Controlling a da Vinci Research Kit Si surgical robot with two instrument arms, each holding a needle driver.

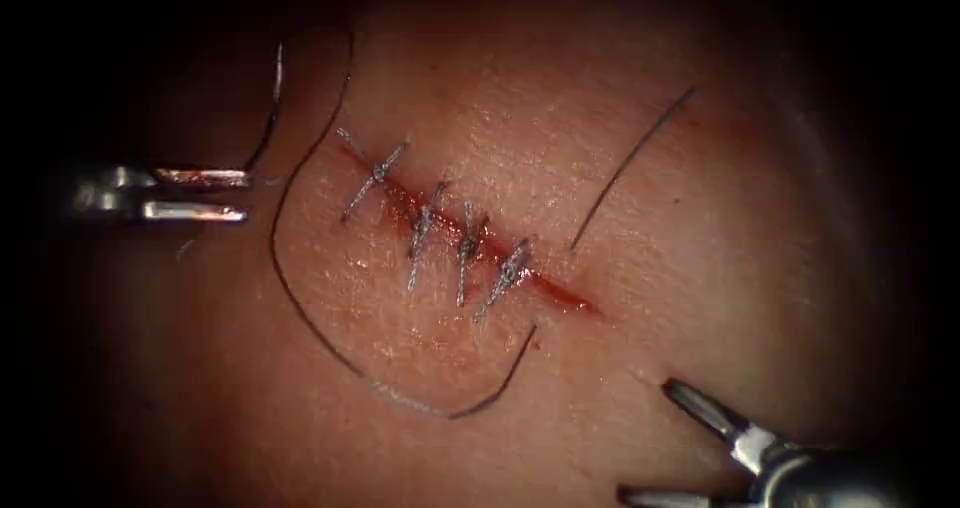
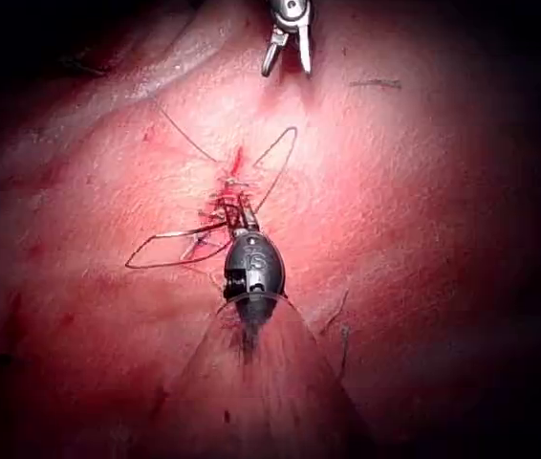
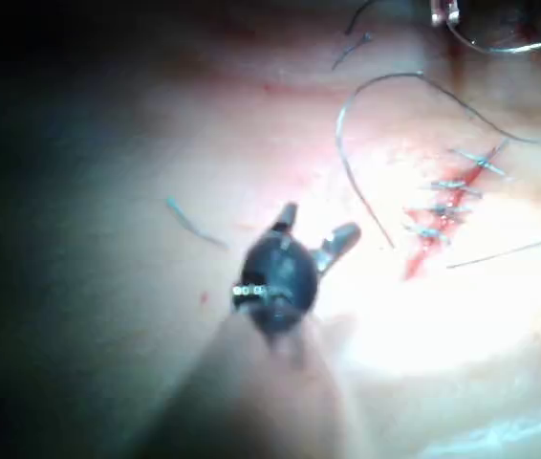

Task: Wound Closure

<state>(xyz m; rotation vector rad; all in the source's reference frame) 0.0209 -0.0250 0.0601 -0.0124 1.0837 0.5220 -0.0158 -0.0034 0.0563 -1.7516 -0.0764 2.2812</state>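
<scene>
The cut (image 1: 470, 238) in the tissue (image 1: 700, 298) carries four tied stitches (image 1: 465, 243) across it; its lower right end remains unstitched. The left tool (image 1: 245, 196), left of the cut, has its jaws slightly apart, with the curved needle at their tips; whether they grip it I cannot tell. The thread loops below the cut and enters the tissue near the unstitched end. The needle shows at the left tool's jaws. The right tool (image 1: 650, 438), jaws spread wide, holds nothing, apparently standing clear.

Left pincer (image 1: 240, 195): enters from picture's left, level, jaws slightly parted.
Right pincer (image 1: 645, 438): lower right, jaws spread wide, empty.
</scene>
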